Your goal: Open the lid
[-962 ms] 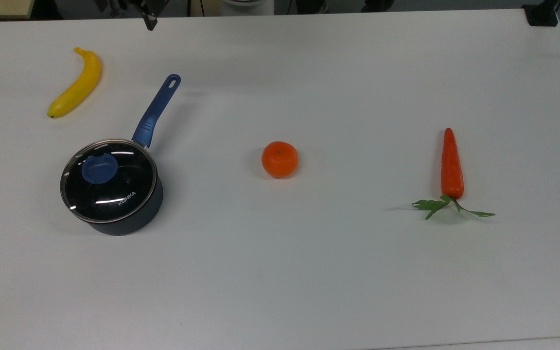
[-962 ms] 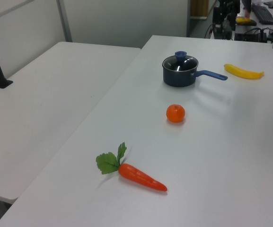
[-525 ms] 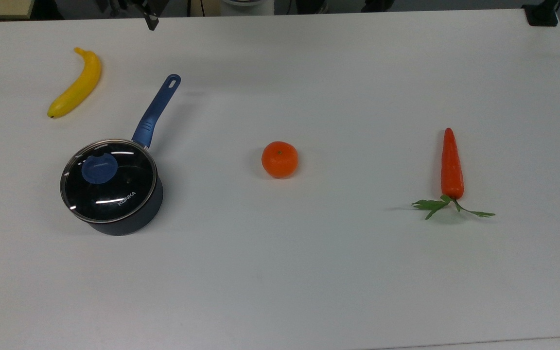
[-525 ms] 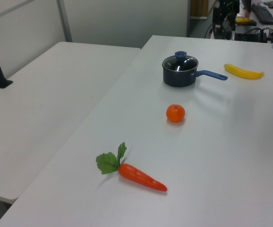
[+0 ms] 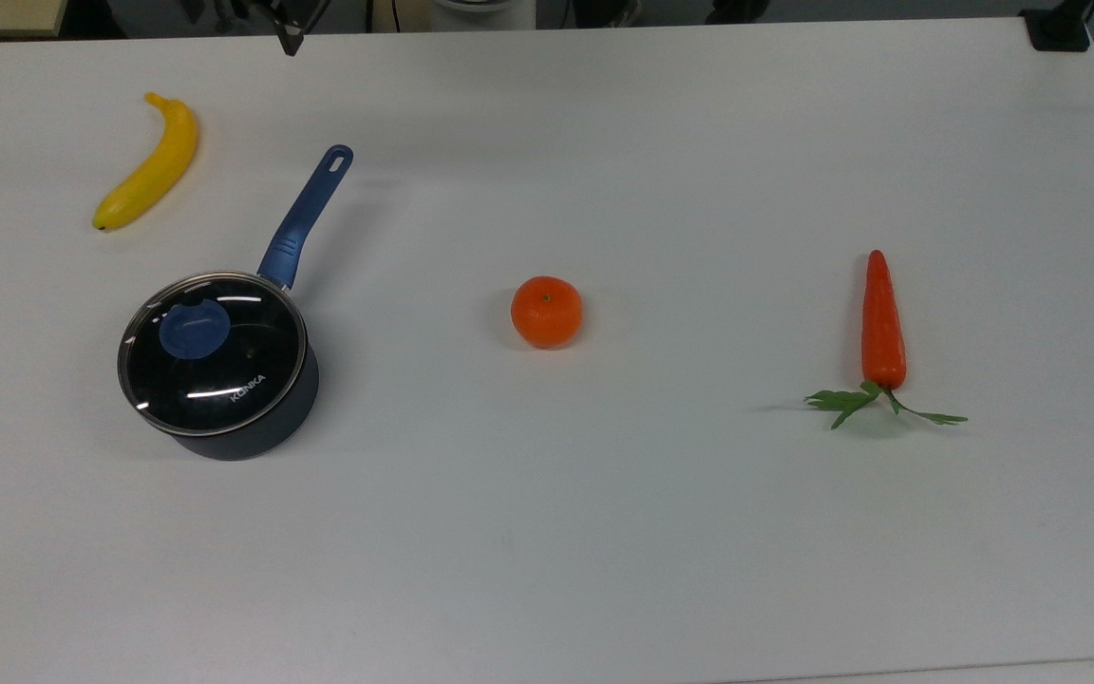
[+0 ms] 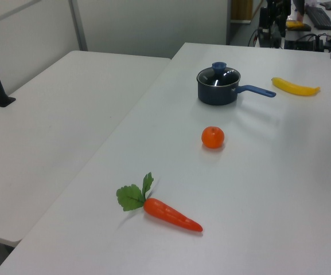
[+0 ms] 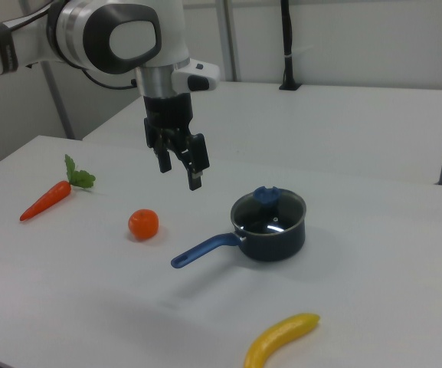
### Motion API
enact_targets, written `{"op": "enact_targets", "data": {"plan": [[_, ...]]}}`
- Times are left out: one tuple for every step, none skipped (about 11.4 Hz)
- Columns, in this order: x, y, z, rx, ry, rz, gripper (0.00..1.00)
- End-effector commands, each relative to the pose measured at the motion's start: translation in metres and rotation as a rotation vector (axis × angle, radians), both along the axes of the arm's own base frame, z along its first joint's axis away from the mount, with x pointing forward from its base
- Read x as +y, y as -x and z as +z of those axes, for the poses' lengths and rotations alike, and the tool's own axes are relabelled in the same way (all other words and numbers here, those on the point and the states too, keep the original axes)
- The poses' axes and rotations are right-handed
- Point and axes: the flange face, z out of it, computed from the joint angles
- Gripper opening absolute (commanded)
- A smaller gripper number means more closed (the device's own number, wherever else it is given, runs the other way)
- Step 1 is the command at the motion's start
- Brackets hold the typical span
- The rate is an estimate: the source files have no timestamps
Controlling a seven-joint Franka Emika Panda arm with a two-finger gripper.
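Observation:
The lid (image 5: pixel 224 366) is a glass disc with a metal rim, a blue knob (image 5: pixel 194 329) and white KONKA lettering. It lies flat on the dark saucepan (image 7: pixel 269 230), whose blue handle (image 5: pixel 305 217) points toward the top view's upper edge. In the right view the lid (image 7: pixel 270 213) sits closed under its knob (image 7: pixel 266 195). My gripper (image 7: pixel 180 175) hangs open in the air, well above the table and to the right view's left of the pot, holding nothing. One finger (image 5: pixel 291 36) pokes in at the top view's upper edge. The left view has the lid (image 6: pixel 225 75) at the far end.
A yellow banana (image 5: pixel 148 161) lies beyond the pot at the top view's upper left. An orange (image 5: pixel 547 312) sits mid-table, and a carrot (image 5: pixel 882 323) with green leaves lies to the top view's right. A second white table (image 6: pixel 50 126) adjoins.
The gripper's finger is still at the top view's upper edge. The pot, lid and food items have not moved.

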Motion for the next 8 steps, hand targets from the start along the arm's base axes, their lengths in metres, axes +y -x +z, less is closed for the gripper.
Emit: {"op": "enact_targets", "data": {"plan": [[-0.002, 0.002, 0.001, -0.019, -0.033, 0.032, 1.00], [-0.009, 0.003, -0.002, -0.019, -0.050, 0.039, 1.00], [-0.019, 0.001, -0.007, -0.015, -0.056, 0.029, 1.00], [-0.028, 0.002, -0.007, -0.032, -0.065, -0.001, 1.00], [-0.040, 0.001, -0.002, -0.073, -0.066, -0.048, 0.98], [-0.049, -0.002, 0.000, -0.111, -0.051, -0.126, 0.98], [-0.055, -0.007, 0.000, -0.146, -0.038, -0.181, 0.98], [-0.059, -0.009, -0.005, -0.151, -0.032, -0.184, 0.98]]}}
